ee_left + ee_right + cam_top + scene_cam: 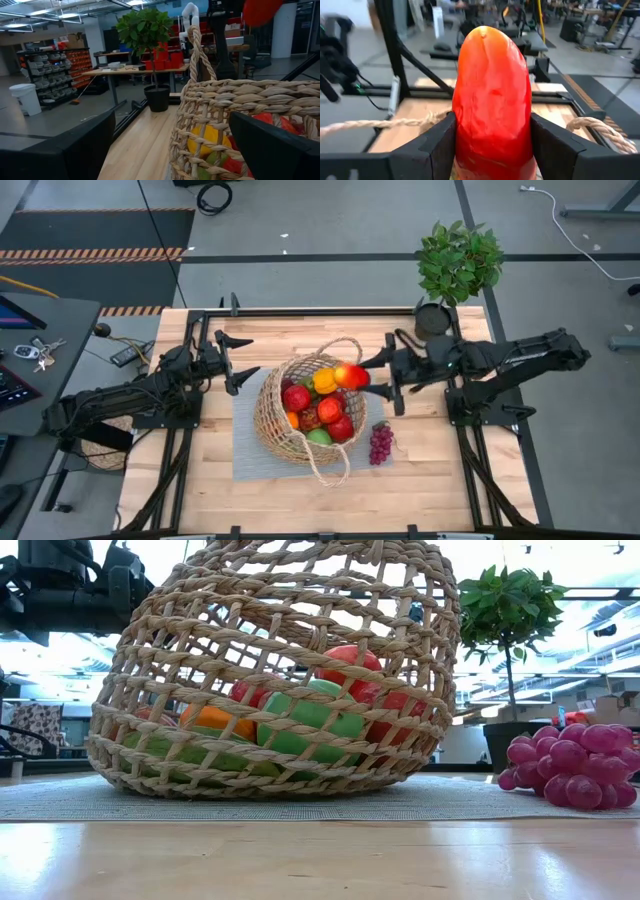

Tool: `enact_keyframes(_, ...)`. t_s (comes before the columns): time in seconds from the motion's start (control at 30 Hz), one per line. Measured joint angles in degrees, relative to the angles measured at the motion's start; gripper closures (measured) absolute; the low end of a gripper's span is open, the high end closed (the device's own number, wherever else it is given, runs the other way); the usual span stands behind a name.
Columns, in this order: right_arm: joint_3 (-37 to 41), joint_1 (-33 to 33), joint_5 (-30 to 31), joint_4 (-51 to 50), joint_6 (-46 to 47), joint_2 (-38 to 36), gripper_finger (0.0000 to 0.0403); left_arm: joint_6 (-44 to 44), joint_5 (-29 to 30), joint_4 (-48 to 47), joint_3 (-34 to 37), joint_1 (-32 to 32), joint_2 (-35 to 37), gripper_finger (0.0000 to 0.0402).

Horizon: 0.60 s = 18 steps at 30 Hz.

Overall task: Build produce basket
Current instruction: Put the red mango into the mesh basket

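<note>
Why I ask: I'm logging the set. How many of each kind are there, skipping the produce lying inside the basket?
basket: 1
grape bunch: 1
red-orange fruit, held: 1
potted plant: 1
grey mat: 1
pincers: 2, left pincer and right pincer
Total: 7

We cannot see the lower end of the red-orange fruit (492, 95); the right wrist view cuts it off between the fingers. In the low view, the basket (270, 670) loses its top, and its weave screens the produce (310, 715) inside.
</note>
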<state>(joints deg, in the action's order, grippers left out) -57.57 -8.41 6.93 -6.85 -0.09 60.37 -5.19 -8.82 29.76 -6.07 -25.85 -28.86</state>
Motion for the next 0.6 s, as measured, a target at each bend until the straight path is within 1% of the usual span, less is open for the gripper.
enact_keyframes(0.3,-12.0,-6.2,11.9,-12.1,-3.0,10.0,0.0173,0.0,0.0,0.0,0.0,0.0,0.0,0.0004)
enact_keyframes(0.43,-16.5,-9.3,20.8,-16.5,-5.6,13.7,0.0173,0.0,0.0,0.0,0.0,0.0,0.0,0.0004)
enact_keyframes(0.6,-19.1,-13.3,34.5,-17.6,-12.1,17.3,0.0173,0.0,0.0,0.0,0.0,0.0,0.0,0.0004)
